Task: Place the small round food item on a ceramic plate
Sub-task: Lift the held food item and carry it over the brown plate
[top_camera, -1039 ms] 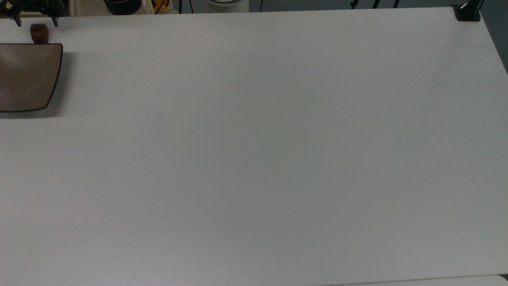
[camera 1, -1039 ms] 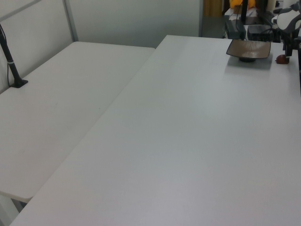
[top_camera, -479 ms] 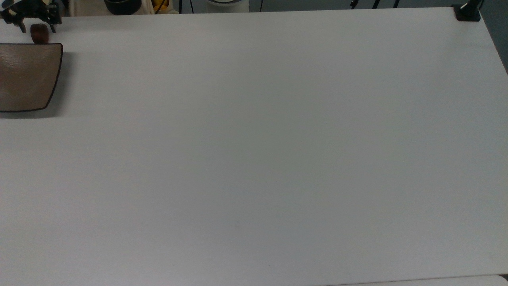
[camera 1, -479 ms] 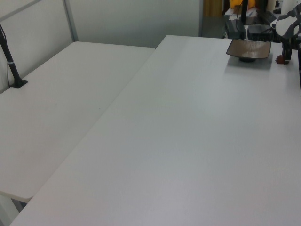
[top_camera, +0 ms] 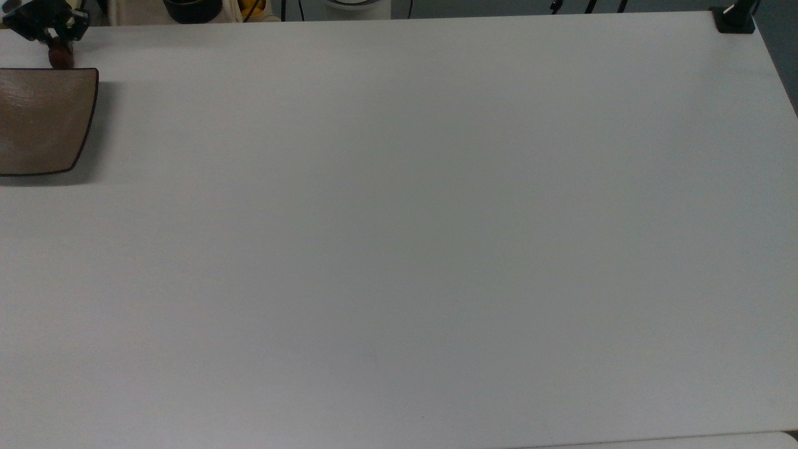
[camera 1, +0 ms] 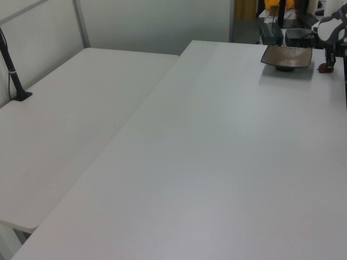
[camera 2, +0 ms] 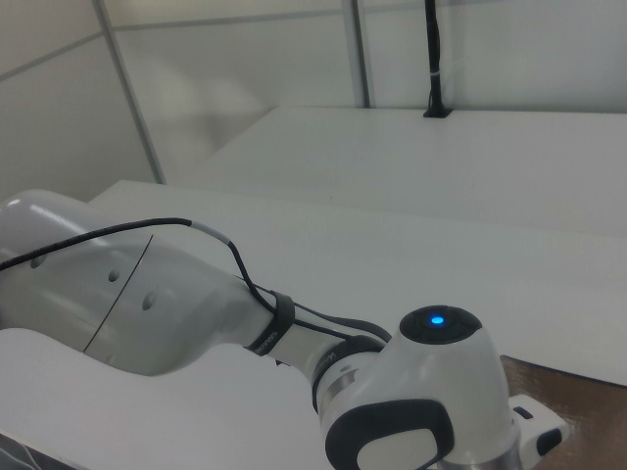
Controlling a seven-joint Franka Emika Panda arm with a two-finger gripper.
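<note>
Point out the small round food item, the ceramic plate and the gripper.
small round food item [top_camera: 61,58]: top view, its reddish-brown lower half.
ceramic plate [top_camera: 43,118]: top view, its bare tan surface.
gripper [top_camera: 58,42]: top view, midway between its fingertips, over the item.

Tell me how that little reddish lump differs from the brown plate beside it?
The lump is tiny, rounded and dark reddish-brown; the plate is far larger, flat, squarish and tan with a thin dark rim. The claw sits at the lump, while the plate lies untouched. Both rest on the white table.

two white tables [camera 1: 217,162] meet before a pale panelled wall [camera 1: 157,21].
</note>
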